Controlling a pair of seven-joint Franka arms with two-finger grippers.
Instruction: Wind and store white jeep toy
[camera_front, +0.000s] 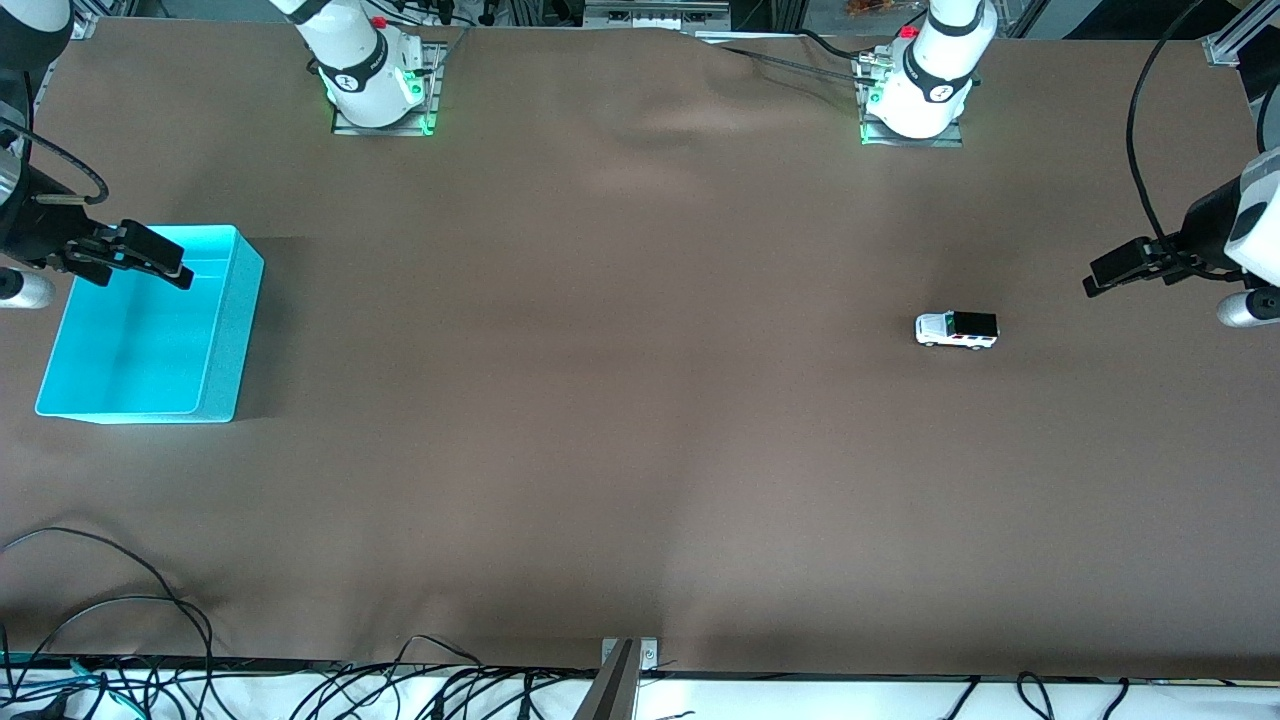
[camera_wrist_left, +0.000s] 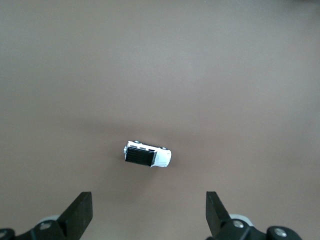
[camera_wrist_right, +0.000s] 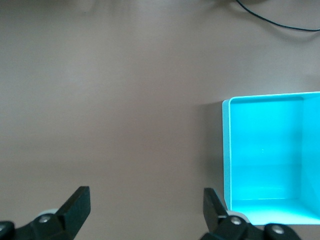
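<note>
Broadly, the brown table (camera_front: 620, 420) carries only two things. Largest is the cyan bin (camera_front: 225, 340), which stands near the edge at the right arm's end of the table, its open top showing a bare floor. The right gripper (camera_front: 140, 262) hangs over the bin's rim, its fingers (camera_wrist_right: 75, 205) spread wide with nothing between them. The left gripper (camera_front: 1115, 272) hangs over the table near the edge at the left arm's end, its fingers (camera_wrist_left: 80, 212) likewise apart and empty. Smallest is the white jeep toy (camera_front: 957, 329), on its wheels on the table toward the left arm's end, well apart from the bin.
</note>
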